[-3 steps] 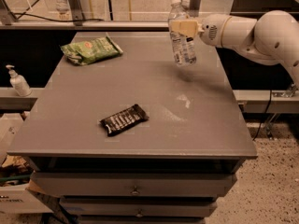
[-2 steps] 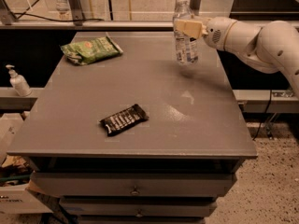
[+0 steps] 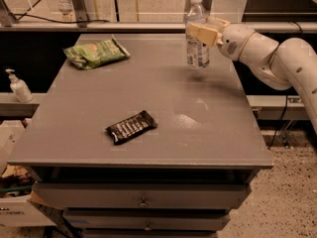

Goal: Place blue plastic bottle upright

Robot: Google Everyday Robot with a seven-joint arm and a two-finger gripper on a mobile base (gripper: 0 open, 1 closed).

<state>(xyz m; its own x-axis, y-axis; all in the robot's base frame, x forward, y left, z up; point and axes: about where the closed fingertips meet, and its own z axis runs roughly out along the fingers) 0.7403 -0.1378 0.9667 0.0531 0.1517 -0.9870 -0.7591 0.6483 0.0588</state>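
Note:
The blue plastic bottle (image 3: 197,38) is clear and pale, with a white cap and a white printed label. It is upright at the far right of the grey table (image 3: 148,143), its base at or just above the tabletop. My gripper (image 3: 202,32) comes in from the right on a white arm and is shut on the bottle's upper part, below the neck.
A green chip bag (image 3: 95,53) lies at the far left of the table. A dark snack bar (image 3: 131,127) lies near the front middle. A small white pump bottle (image 3: 19,87) stands on a ledge left of the table. Drawers sit under the tabletop.
The bottle has moved a little to the right and farther back in my gripper and now stands straighter. The chip bag and snack bar have not moved.

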